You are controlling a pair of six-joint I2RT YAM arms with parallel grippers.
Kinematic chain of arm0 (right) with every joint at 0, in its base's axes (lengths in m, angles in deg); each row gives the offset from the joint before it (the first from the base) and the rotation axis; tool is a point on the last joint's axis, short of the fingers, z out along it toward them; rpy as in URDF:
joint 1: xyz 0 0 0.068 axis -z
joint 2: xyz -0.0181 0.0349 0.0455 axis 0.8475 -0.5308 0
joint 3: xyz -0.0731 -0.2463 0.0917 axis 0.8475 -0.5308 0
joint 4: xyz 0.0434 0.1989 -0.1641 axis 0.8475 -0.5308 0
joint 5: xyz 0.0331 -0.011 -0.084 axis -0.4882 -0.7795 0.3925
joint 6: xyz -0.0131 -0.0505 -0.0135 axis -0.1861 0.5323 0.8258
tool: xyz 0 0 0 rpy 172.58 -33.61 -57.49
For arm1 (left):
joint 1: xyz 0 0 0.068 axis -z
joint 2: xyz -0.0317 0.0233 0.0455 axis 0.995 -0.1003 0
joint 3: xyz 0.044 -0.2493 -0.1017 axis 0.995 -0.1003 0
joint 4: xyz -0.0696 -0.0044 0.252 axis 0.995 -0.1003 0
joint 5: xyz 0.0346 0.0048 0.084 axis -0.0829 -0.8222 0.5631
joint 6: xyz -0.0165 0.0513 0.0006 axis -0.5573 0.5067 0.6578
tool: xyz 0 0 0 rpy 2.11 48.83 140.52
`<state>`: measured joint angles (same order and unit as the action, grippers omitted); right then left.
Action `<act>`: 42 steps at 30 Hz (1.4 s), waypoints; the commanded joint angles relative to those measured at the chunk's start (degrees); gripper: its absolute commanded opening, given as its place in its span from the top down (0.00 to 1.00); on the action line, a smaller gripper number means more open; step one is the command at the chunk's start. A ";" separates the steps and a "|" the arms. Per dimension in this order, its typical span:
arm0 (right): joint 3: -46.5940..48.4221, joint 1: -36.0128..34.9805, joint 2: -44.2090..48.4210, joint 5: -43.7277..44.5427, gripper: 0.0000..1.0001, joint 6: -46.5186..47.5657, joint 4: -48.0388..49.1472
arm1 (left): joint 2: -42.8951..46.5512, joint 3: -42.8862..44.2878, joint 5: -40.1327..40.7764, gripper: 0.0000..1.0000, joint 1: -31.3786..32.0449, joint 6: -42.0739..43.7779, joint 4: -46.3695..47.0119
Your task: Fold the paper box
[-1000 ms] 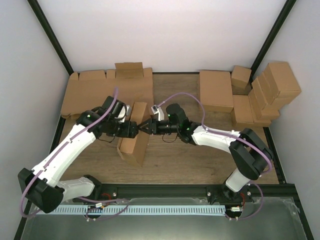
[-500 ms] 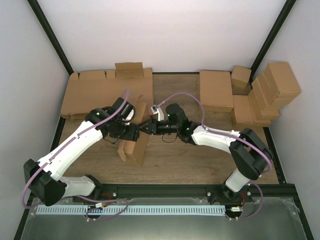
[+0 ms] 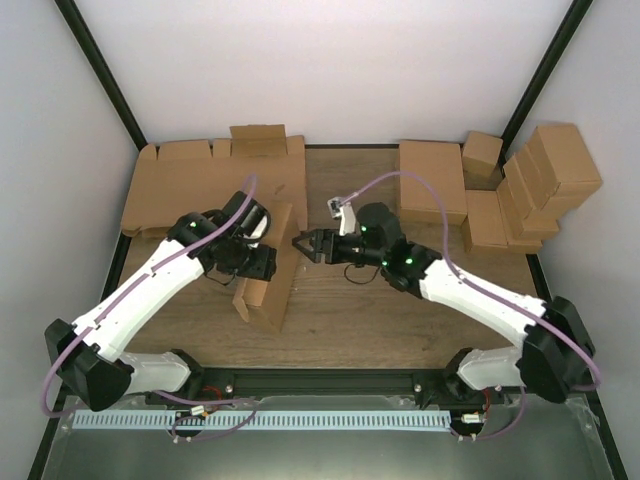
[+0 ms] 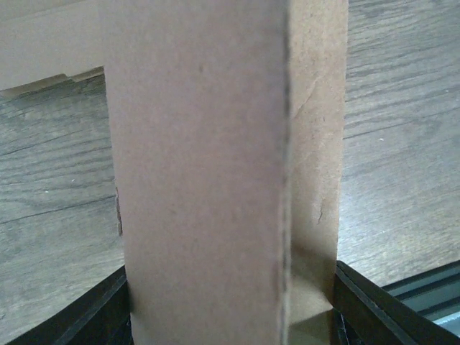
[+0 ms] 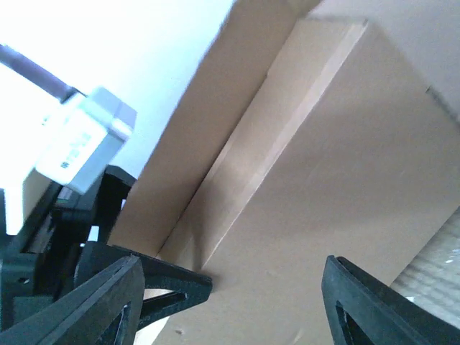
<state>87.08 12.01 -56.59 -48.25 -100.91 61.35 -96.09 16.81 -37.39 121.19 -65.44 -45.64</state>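
I am seeing the left claw [image 3: 260, 263] clamped on the paper box [image 3: 272, 285]. In its wrist view the brown panel is filling the gap and both fingers [image 4: 366, 305] are lying against its sides. The box is standing on edge, a little tilted, on the tabletop [image 3: 380, 320] between the two arms.

The right claw [image 3: 302, 245] is hanging with its fingers apart, just beside the right face of the box and not touching it. A second ago this claw was pressing on that face; now it is pulled back to the right and raised higher. The left arm is staying in place at the box.

I am counting one standing box, two claws, one pile of flat blanks [image 3: 190, 185] at the back left, and a group of finished boxes [image 3: 540, 180] at the back right, at least five.
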 commanded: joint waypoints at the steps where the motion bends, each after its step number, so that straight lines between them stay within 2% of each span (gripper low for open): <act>1: -2.30 3.39 6.39 6.11 0.29 4.75 -8.81 | 1.58 2.71 -3.66 0.39 0.39 2.42 -0.04; 7: -7.33 12.73 15.33 4.68 0.29 11.01 -14.21 | -0.01 4.77 -3.54 0.41 4.81 5.05 -1.70; 12: -8.30 13.77 20.49 4.12 0.28 22.31 -16.50 | -3.48 6.64 -0.65 0.42 10.51 6.56 -2.74; 15: -11.20 13.76 24.00 3.16 0.23 27.99 -12.98 | -5.74 8.07 0.85 0.42 13.01 7.43 -3.30; 19: -17.75 13.70 29.43 -0.97 0.16 38.80 -2.79 | -7.04 8.82 1.08 0.42 14.94 7.90 -3.53; 21: -19.83 13.74 30.47 -2.16 0.16 45.15 1.29 | -6.75 8.21 1.03 0.42 15.20 8.00 -3.15; 24: -18.83 13.69 27.29 -3.15 0.23 54.95 3.80 | -6.27 7.19 0.27 0.42 15.40 8.09 -2.71; 29: -7.03 13.76 13.90 -1.39 0.33 64.45 -4.44 | -5.55 6.28 -0.32 0.42 15.96 8.36 -2.29; 34: -3.81 14.14 9.20 3.20 0.33 69.16 -2.79 | -4.84 5.49 0.50 0.42 16.64 8.11 -2.36; 37: -0.41 16.55 6.05 -1.14 0.34 70.75 -5.03 | -4.46 5.25 0.54 0.42 16.90 8.16 -2.31; 42: 7.09 18.16 0.07 -7.51 0.40 79.36 -13.74 | -4.39 4.93 0.83 0.42 17.27 8.27 -2.25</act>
<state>87.84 29.25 -53.66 -50.79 -30.07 53.72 -101.86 22.36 -37.30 137.89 -57.98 -48.68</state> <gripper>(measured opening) 0.627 0.645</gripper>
